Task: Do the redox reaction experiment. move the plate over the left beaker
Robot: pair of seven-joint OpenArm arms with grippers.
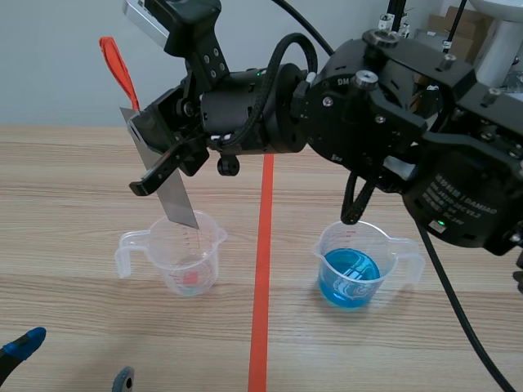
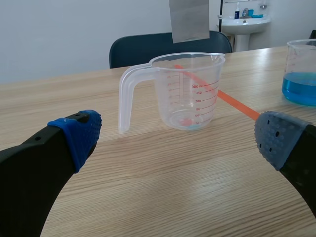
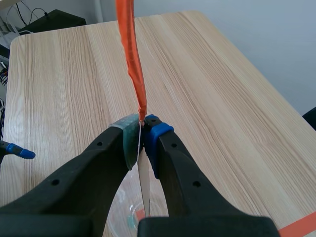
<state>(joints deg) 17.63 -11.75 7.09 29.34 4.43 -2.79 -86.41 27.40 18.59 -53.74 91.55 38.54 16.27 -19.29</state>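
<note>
My right fingers are clenched on the plate's upper end. It hangs tilted over the left beaker, its lower edge near the rim. My left fingers are spread and empty, low over the counter. If I lower off-centre, a corner could catch the rim and tip the beaker. A thin pinch could also slip.

Lab-like room: graduated beaker, wooden table, washbasin.

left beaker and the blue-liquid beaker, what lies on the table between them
Nothing but the orange-red tape line on bare table, as the scene view shows.
</note>
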